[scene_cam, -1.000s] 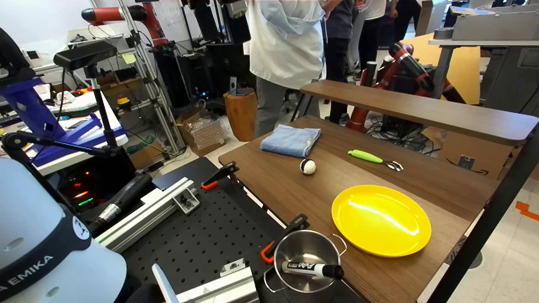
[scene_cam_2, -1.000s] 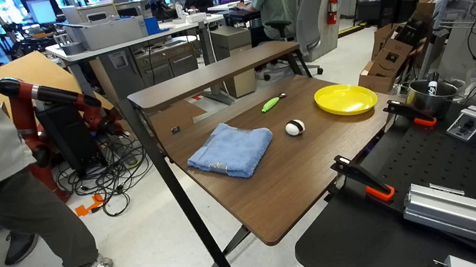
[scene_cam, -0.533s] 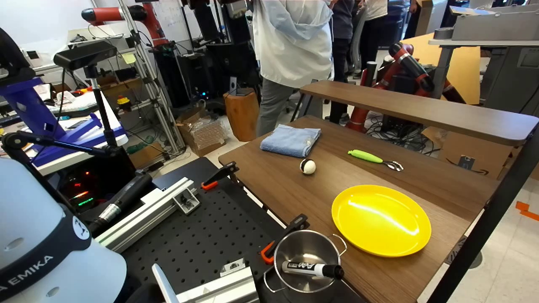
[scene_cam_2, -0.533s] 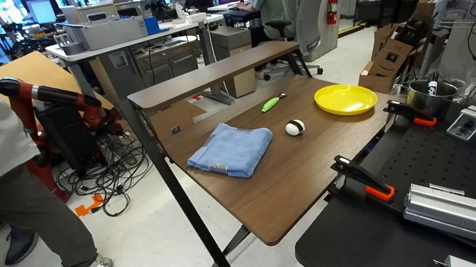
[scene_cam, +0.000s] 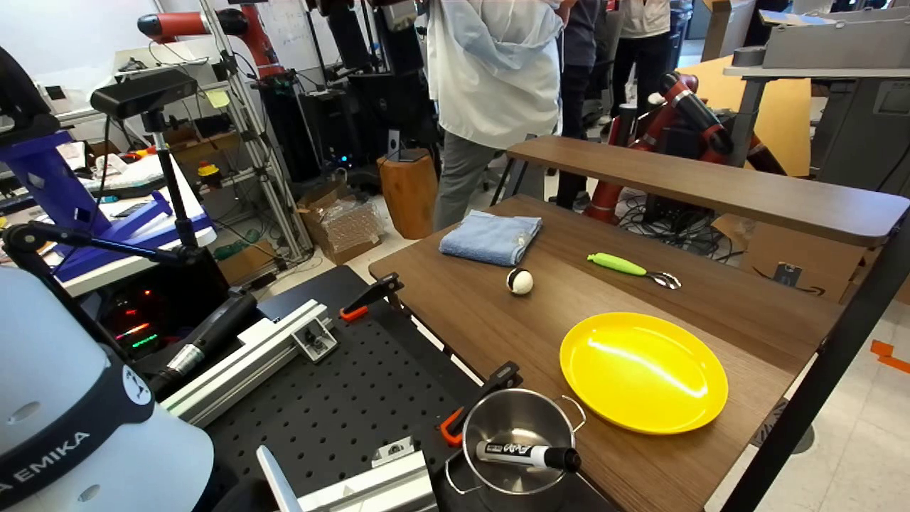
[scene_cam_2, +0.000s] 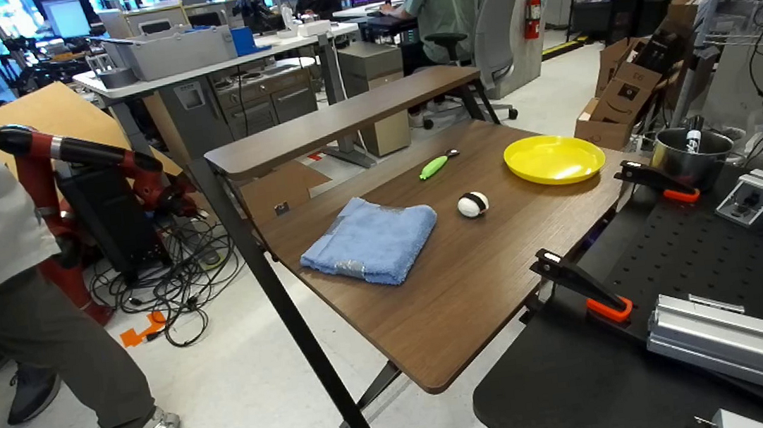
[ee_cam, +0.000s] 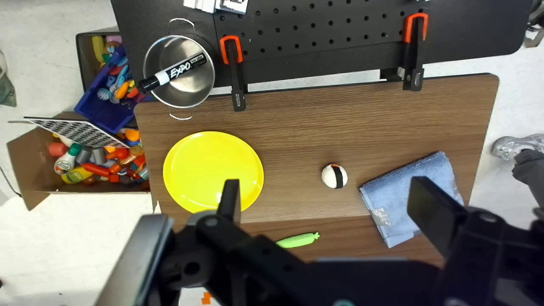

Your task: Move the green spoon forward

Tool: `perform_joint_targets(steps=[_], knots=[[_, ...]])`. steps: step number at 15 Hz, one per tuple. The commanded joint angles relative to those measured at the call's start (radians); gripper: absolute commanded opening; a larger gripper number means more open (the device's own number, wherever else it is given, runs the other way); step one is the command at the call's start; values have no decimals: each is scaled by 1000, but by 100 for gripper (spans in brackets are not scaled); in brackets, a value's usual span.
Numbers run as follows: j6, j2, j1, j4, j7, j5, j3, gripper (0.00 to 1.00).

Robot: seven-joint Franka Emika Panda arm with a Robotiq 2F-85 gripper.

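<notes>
The green spoon (scene_cam: 618, 264) lies flat on the brown table. It has a lime-green handle and a shiny metal end, and it also shows in an exterior view (scene_cam_2: 435, 166). In the wrist view only its green handle (ee_cam: 298, 240) shows; the metal end is hidden behind the gripper. My gripper (ee_cam: 326, 187) is wide open with nothing between its fingers. It hangs well above the table, apart from the spoon. The gripper is at the top of one exterior view and out of view in the other.
A yellow plate (scene_cam: 643, 373), a white ball with a black band (scene_cam: 520, 281) and a folded blue towel (scene_cam: 490, 238) lie on the table (scene_cam: 455, 299). A pot (scene_cam: 522, 427) with a marker stands at the edge. A raised shelf (scene_cam: 697, 181) runs behind the spoon.
The spoon and the other table objects have not moved. A standing person beyond the table has shifted slightly.
</notes>
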Motion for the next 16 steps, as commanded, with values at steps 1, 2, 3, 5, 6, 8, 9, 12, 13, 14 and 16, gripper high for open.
perform_joint_targets(steps=[1, 2, 3, 5, 6, 8, 9, 12, 13, 14, 16], knots=[[8, 46, 4, 18, -52, -42, 18, 100], [17, 63, 9, 20, -72, -61, 24, 100], [31, 91, 15, 27, -95, -81, 28, 100], [69, 139, 28, 37, -147, -122, 29, 100], [91, 169, 36, 48, -179, -138, 23, 100], [150, 237, 50, 74, -245, -157, 7, 100], [180, 279, 61, 93, -290, -154, -9, 100], [235, 396, 89, 157, -453, -137, -50, 100], [241, 443, 103, 186, -512, -119, -67, 100], [242, 486, 113, 212, -568, -104, -81, 100], [228, 579, 124, 274, -675, -88, -94, 100]])
